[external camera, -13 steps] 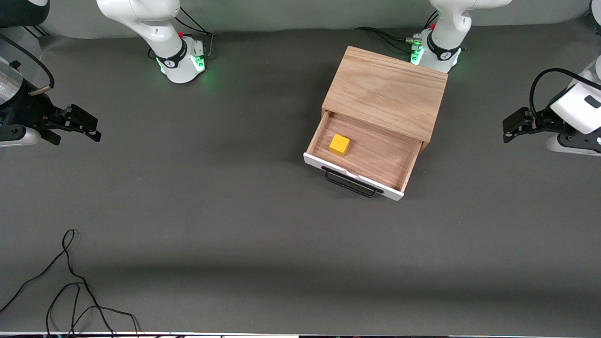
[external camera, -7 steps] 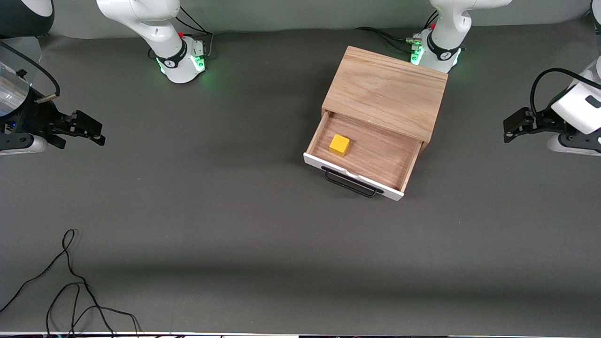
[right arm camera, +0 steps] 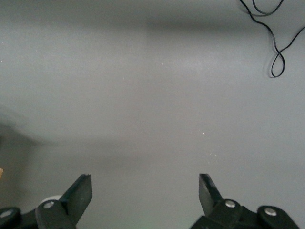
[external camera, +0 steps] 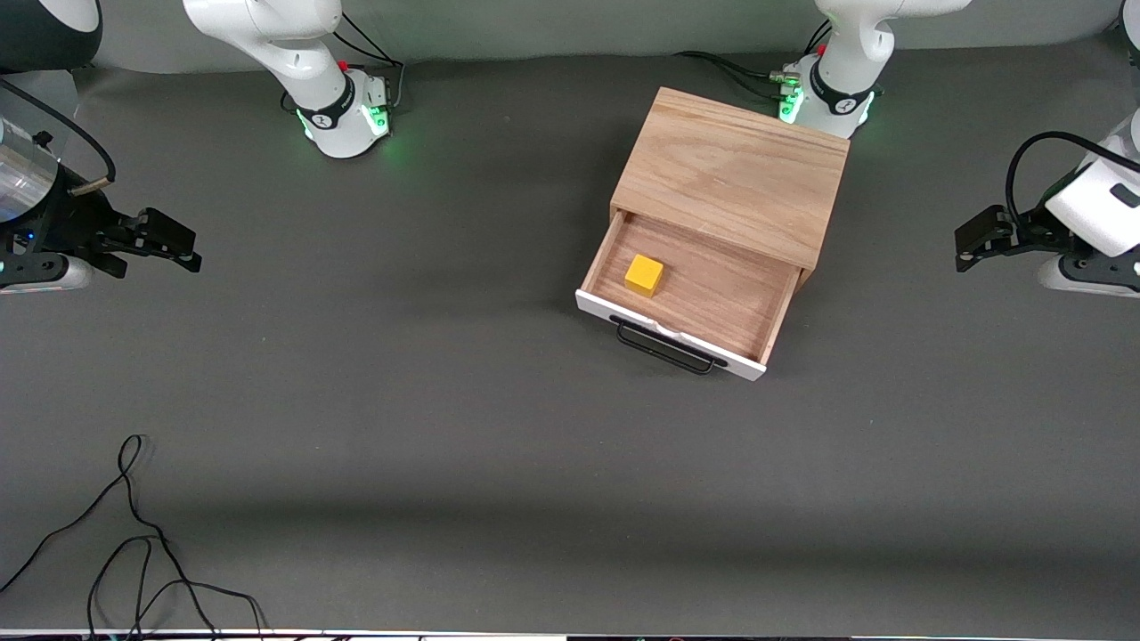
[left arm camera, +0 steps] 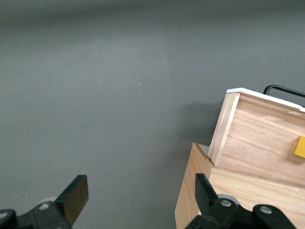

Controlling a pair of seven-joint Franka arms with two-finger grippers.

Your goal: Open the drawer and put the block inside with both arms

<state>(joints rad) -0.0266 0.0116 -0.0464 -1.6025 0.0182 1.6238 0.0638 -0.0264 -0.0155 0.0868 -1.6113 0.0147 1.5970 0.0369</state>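
Observation:
The oak cabinet point(external camera: 732, 174) stands near the left arm's base. Its drawer point(external camera: 704, 294) is pulled open toward the front camera, white front and black wire handle point(external camera: 666, 352) foremost. The yellow block point(external camera: 644, 274) lies inside the drawer, at the corner toward the right arm's end. The left wrist view shows the cabinet point(left arm camera: 190, 200), the drawer's side point(left arm camera: 257, 143) and an edge of the block point(left arm camera: 300, 147). My left gripper point(external camera: 966, 240) is open and empty, over the table at the left arm's end; it also shows in the left wrist view point(left arm camera: 140, 191). My right gripper point(external camera: 174, 242) is open and empty over bare mat at the right arm's end point(right arm camera: 145, 188).
A loose black cable point(external camera: 134, 552) lies on the dark mat close to the front camera at the right arm's end; it shows in the right wrist view point(right arm camera: 276, 52) too. The two green-lit arm bases point(external camera: 343, 120) stand along the table's back edge.
My right gripper has drifted slightly toward the middle of the table and a little lower in the front view. The left gripper, drawer and block have not moved.

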